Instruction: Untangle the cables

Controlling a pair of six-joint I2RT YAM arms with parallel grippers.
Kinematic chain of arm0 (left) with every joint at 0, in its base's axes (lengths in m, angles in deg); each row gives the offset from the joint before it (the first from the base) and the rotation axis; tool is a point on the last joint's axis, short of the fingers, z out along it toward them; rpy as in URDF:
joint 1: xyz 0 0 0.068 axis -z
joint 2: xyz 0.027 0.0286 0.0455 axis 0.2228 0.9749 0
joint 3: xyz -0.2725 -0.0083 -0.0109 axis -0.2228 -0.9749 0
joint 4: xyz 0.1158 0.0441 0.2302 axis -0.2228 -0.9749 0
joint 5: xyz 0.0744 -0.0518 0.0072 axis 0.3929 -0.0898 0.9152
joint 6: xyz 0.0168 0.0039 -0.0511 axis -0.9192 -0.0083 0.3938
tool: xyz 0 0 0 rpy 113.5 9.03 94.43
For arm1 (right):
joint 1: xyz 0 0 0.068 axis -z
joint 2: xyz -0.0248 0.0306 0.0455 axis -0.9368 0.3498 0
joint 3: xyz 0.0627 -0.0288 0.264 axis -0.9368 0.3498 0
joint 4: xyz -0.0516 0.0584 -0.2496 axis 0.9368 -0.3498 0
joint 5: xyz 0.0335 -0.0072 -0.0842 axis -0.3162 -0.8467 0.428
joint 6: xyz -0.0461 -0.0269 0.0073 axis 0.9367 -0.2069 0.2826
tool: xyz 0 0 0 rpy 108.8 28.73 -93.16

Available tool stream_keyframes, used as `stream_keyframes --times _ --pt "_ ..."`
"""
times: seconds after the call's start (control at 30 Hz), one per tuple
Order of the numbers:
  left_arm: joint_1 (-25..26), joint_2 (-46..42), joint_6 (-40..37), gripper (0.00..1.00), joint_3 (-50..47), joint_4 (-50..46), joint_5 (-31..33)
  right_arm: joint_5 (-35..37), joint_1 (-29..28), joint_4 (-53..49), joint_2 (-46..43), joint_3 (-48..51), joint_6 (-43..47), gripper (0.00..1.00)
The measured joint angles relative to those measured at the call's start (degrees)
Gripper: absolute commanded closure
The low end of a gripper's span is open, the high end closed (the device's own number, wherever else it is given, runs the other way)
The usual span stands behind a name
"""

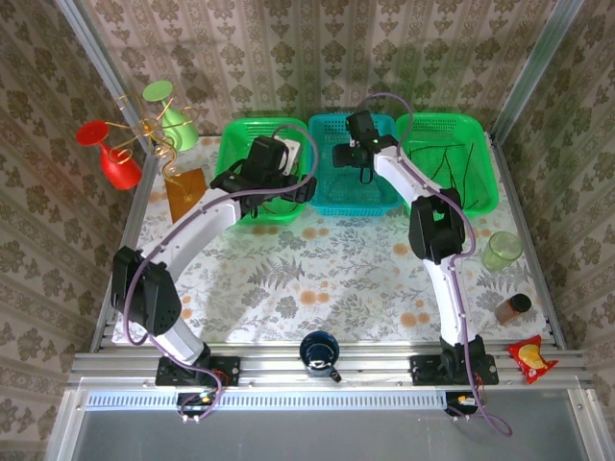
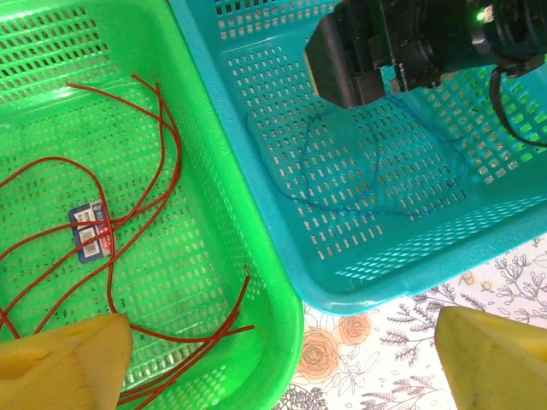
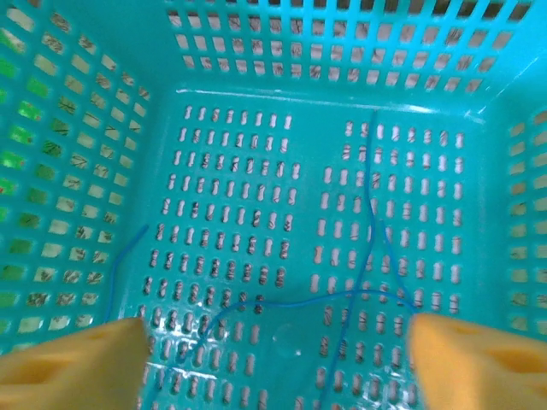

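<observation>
Top external camera gives you, nearest, a dark blue mug [image 1: 319, 353] at the 6 o'clock edge of the table [image 1: 288, 279] and a red snack packet [image 1: 530, 357] toward 4 o'clock. Farther out, three baskets sit side by side at 12 o'clock.

Your left gripper [image 2: 282, 367] hangs over the seam between the left green basket [image 2: 214, 256] and the teal basket [image 2: 385, 265]. Its yellow fingers are spread wide with nothing between them. The red cable [image 2: 177, 166] lies loose in that green basket. In the left wrist view its loops stretch roughly from 7 to 11 o'clock and cross a blue-and-white label [image 2: 90, 232].

Your right gripper [image 3: 273, 367] hovers over the teal basket's floor, fingers apart and empty. Under it the blue cable [image 3: 369, 213] rests on the floor, one strand running 12 to 6 and another crossing it low from 3 to 9.

Black cables [image 1: 452, 168] lie in the right green basket [image 1: 442, 120] at 1 o'clock.
</observation>
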Motion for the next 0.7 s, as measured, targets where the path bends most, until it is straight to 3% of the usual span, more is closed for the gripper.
stream_keyframes --times 0.2,0.27,0.37,0.5,0.7 --pt "-0.1 -4.2 0.0 0.06 -2.1 -0.2 1.1 0.9 1.0 -3.3 -9.1 -0.7 4.1 0.0" --pt "-0.4 -6.3 0.1 0.0 -4.2 0.4 1.3 1.0 1.8 -1.7 -15.5 2.7 4.8 0.0" --pt "-1.9 -11.4 0.9 0.0 -11.1 4.5 1.5 0.6 2.7 4.3 -29.2 15.0 5.9 0.0" --pt "-6.7 -22.2 2.6 0.0 -27.4 17.6 2.1 -0.1 3.4 16.2 -48.8 36.6 7.3 0.0" --pt "-17.8 -33.8 2.5 0.0 -47.6 36.0 2.7 1.3 4.5 29.1 -65.4 66.6 7.0 0.0"
